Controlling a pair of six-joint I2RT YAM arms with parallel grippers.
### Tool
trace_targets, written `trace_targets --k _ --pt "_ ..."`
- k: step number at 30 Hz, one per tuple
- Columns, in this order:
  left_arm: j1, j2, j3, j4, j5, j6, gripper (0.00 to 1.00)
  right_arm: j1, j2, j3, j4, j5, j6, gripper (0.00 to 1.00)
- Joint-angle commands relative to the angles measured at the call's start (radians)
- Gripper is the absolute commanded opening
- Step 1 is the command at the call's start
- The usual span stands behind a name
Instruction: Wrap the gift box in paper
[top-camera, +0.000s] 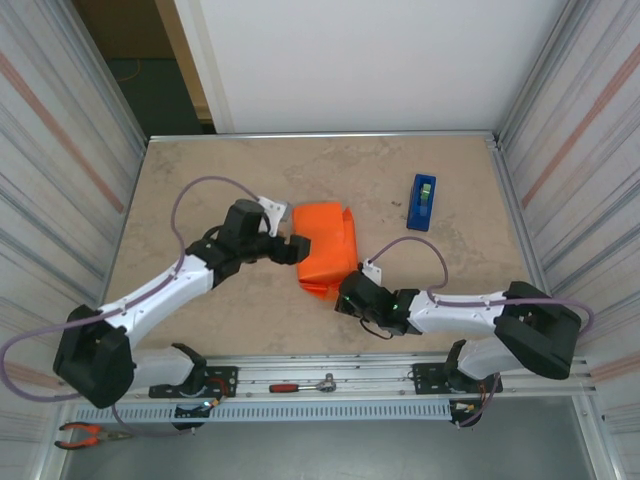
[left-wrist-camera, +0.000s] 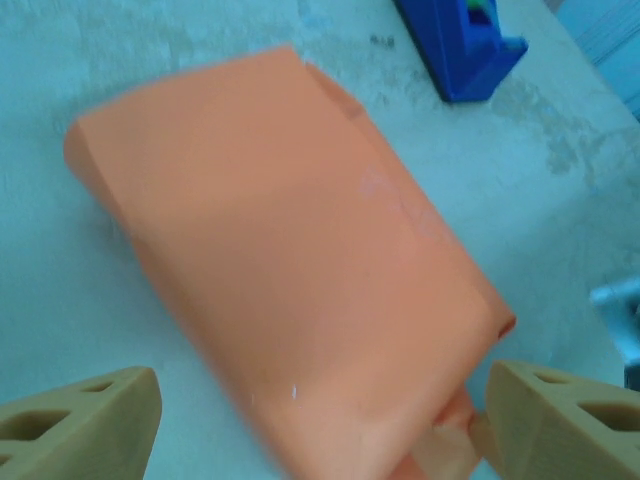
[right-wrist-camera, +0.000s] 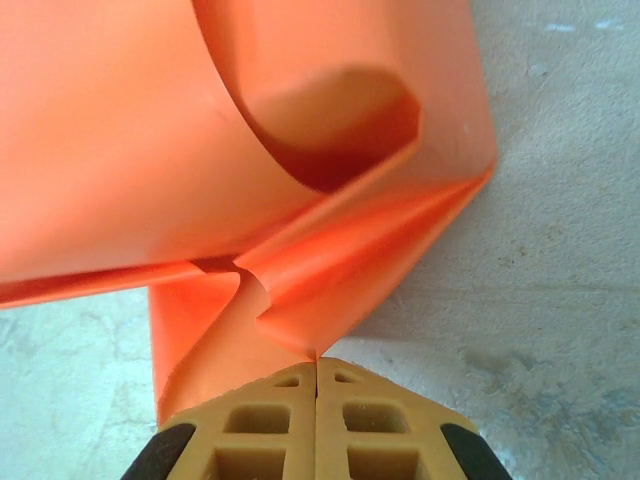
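Observation:
The orange paper (top-camera: 325, 245) is folded into a bundle at the middle of the table, and the gift box is hidden inside it. My left gripper (top-camera: 292, 248) is at the bundle's left end, open, its tan fingers (left-wrist-camera: 85, 420) spread wide above the paper (left-wrist-camera: 290, 250). The right-hand finger (left-wrist-camera: 560, 415) touches nothing. My right gripper (top-camera: 345, 297) is at the bundle's near corner. In the right wrist view the right gripper (right-wrist-camera: 318, 362) is shut on the tip of a folded paper (right-wrist-camera: 150, 150) flap.
A blue tape dispenser (top-camera: 423, 201) stands on the table to the right of the bundle, also seen as the blue dispenser (left-wrist-camera: 455, 45) in the left wrist view. A red-handled tool (top-camera: 300, 385) lies on the front rail and pliers (top-camera: 85, 434) at the near left. Ribbed walls flank the table.

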Motion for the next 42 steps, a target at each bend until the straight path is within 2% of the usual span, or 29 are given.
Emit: trace_targets --k 1,3,6,8,15,25,37,42 --pt "-0.014 -0.079 -0.096 -0.044 0.049 -0.056 0.74 -0.018 -0.053 0.002 -0.056 0.003 -0.017 0.0" --pt "-0.032 -0.128 -0.145 -0.041 0.051 -0.081 0.62 -0.03 -0.072 0.001 -0.061 -0.006 -0.026 0.0" --pt "-0.081 -0.19 -0.213 -0.028 0.04 -0.119 0.36 -0.048 -0.089 0.005 -0.062 -0.023 -0.039 0.0" --pt "-0.124 -0.219 -0.255 -0.009 0.025 -0.145 0.26 -0.055 -0.096 0.011 -0.069 -0.028 -0.041 0.0" --pt "-0.297 -0.222 -0.351 0.121 -0.02 -0.182 0.25 -0.061 -0.094 0.029 -0.081 -0.036 -0.078 0.0" --pt "-0.474 -0.004 -0.359 0.365 -0.051 -0.155 0.2 -0.066 -0.114 0.032 -0.087 -0.04 -0.079 0.0" --pt "-0.505 0.249 -0.281 0.537 -0.135 -0.139 0.16 -0.067 -0.12 0.024 -0.078 -0.054 -0.074 0.0" --pt "-0.505 0.324 -0.268 0.592 -0.269 -0.169 0.11 -0.066 -0.116 0.027 -0.061 -0.078 -0.071 0.0"
